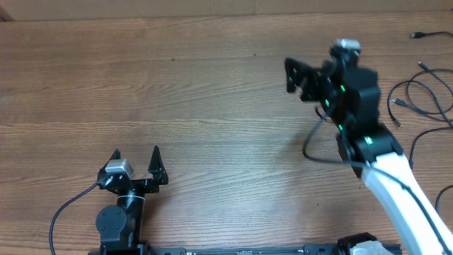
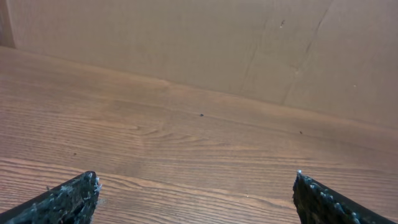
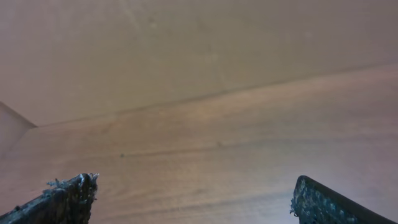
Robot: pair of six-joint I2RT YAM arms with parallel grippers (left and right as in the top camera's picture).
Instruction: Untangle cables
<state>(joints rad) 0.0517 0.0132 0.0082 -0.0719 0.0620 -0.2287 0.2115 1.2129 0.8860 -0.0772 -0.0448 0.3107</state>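
Observation:
The cables (image 1: 427, 95) are thin black cords lying in loose loops at the table's far right edge. Small plugs (image 1: 417, 34) lie apart near the top right corner, and another strand (image 1: 444, 200) curves at the right edge lower down. My right gripper (image 1: 288, 76) is open and points left, raised over bare wood well left of the cables. My left gripper (image 1: 136, 151) rests open near the front left, far from them. In both wrist views, the left gripper (image 2: 196, 175) and the right gripper (image 3: 196, 179) have only wood between their jaws. No cable shows there.
The wooden table (image 1: 177, 92) stretches wide between the two arms. A brown wall (image 2: 186, 37) stands along its far edge. The right arm's own thick black wire (image 1: 311, 145) hangs beside its white link (image 1: 403, 195).

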